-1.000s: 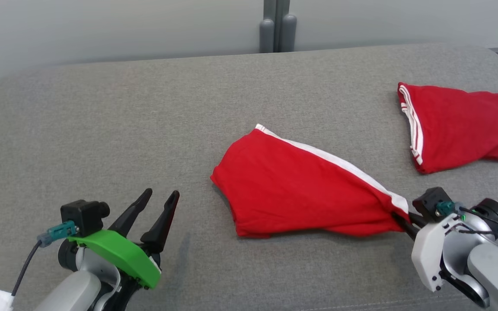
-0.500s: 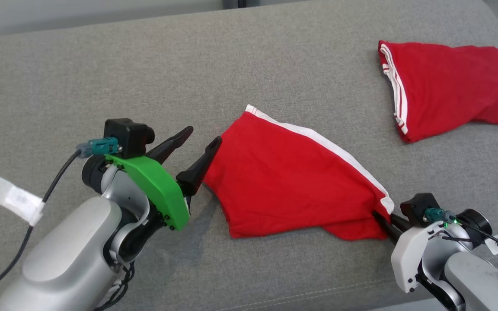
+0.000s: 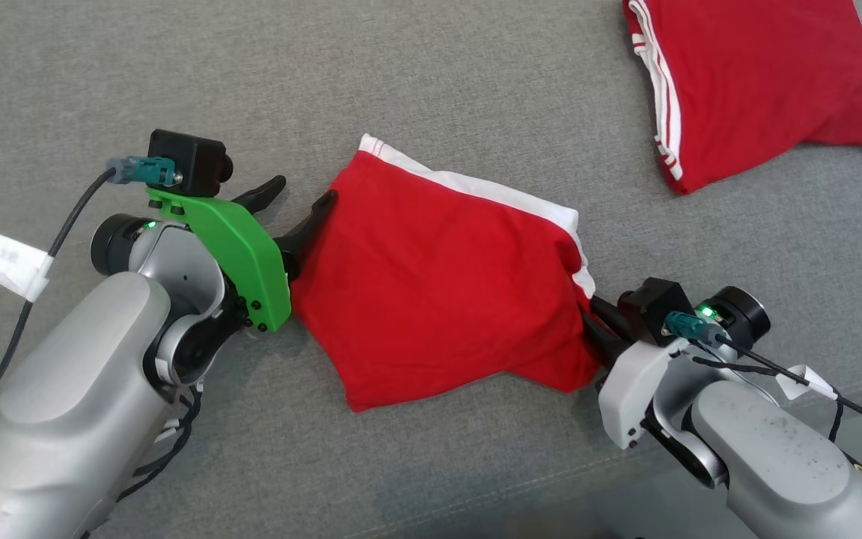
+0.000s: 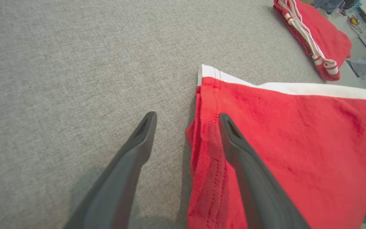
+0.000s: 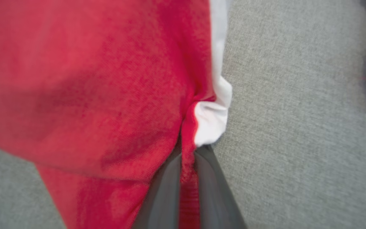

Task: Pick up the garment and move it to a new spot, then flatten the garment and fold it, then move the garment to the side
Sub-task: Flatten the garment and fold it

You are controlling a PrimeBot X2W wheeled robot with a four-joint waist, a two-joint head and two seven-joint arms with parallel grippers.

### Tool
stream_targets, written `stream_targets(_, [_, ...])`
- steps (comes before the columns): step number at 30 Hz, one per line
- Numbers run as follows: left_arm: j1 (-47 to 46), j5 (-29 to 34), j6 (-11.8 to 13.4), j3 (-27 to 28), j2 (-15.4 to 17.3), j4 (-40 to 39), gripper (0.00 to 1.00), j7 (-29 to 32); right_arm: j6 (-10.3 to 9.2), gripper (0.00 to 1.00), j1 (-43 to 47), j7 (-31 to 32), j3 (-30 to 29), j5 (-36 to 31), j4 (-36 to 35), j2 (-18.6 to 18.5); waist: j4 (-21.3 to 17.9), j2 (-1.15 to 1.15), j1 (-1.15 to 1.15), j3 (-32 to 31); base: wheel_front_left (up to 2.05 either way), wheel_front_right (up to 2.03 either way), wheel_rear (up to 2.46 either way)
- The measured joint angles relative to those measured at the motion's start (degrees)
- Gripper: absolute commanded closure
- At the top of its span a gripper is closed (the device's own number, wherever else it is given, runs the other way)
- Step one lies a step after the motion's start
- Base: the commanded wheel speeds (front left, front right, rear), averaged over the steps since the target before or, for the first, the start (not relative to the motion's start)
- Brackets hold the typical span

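The garment (image 3: 438, 277) is red with a white stripe and lies bunched in the middle of the grey padded surface (image 3: 176, 75). My left gripper (image 3: 304, 190) is open at its left edge. In the left wrist view the hem of the garment (image 4: 297, 143) sits between the open left gripper (image 4: 186, 117) fingers, and the right-hand finger (image 4: 233, 143) rests over the cloth. My right gripper (image 3: 590, 318) is shut on the garment's right corner. The right wrist view shows the right gripper (image 5: 189, 152) pinching a red and white fold of the garment (image 5: 91, 79).
A second red garment (image 3: 753, 82) with white stripes lies folded at the far right, also seen as a folded garment (image 4: 316, 35) in the left wrist view. The surface's front edge runs along the lower right, under my right arm. Bare grey padding stretches to the left and behind.
The head camera has tilted down. My left gripper has come forward to the garment's left edge, still open. The right gripper has pushed inward with its corner, so the garment is bunched shorter.
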Motion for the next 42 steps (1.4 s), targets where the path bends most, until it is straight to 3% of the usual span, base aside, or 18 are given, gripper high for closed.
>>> stream_targets(12, [-3.92,-2.47,-0.56,1.09,-0.79,5.14,0.00,3.19,0.01,0.96,-1.59,-3.53,0.56,-0.46,2.22,5.26,-5.77,0.00,0.00,3.58,0.00,0.00,0.00])
stream_targets(26, [-6.71,-2.46,-2.40,0.62,-2.49,8.72,0.01,4.17,0.20,0.98,-2.44,-6.78,0.73,-0.36,5.73,8.38,-7.99,0.00,0.00,4.10,0.00,0.00,0.00])
stream_targets(27, [-6.74,-2.46,-2.59,0.58,-2.52,9.04,0.34,4.17,0.27,0.98,-2.47,-6.97,0.73,-0.34,5.99,8.44,-8.01,0.00,0.00,4.03,0.00,0.00,0.00])
stream_targets(28, [-6.77,-2.46,-2.67,0.46,-2.57,9.29,0.56,4.17,0.38,0.98,-2.50,-7.03,0.71,-0.34,6.26,8.53,-8.03,0.00,0.00,3.96,0.00,0.00,0.00])
stream_targets(30, [-6.80,-2.46,-3.18,-0.07,-2.80,9.74,0.68,4.12,0.46,0.98,-2.56,-7.48,0.71,-0.33,6.94,8.71,-8.00,0.00,0.00,3.68,0.00,0.00,0.00])
stream_targets(32, [-6.80,-2.46,-3.77,-0.46,-3.36,10.26,0.97,4.10,0.46,0.98,-2.59,-7.51,0.71,-0.29,7.55,8.89,-7.93,0.00,0.00,3.32,0.00,0.00,0.00])
stream_targets(42, [-6.80,-2.47,-6.19,-0.80,-6.56,10.69,1.00,1.52,0.53,1.00,-2.65,-8.37,0.49,0.02,9.79,8.80,-6.77,0.00,0.00,1.64,0.00,0.00,0.00])
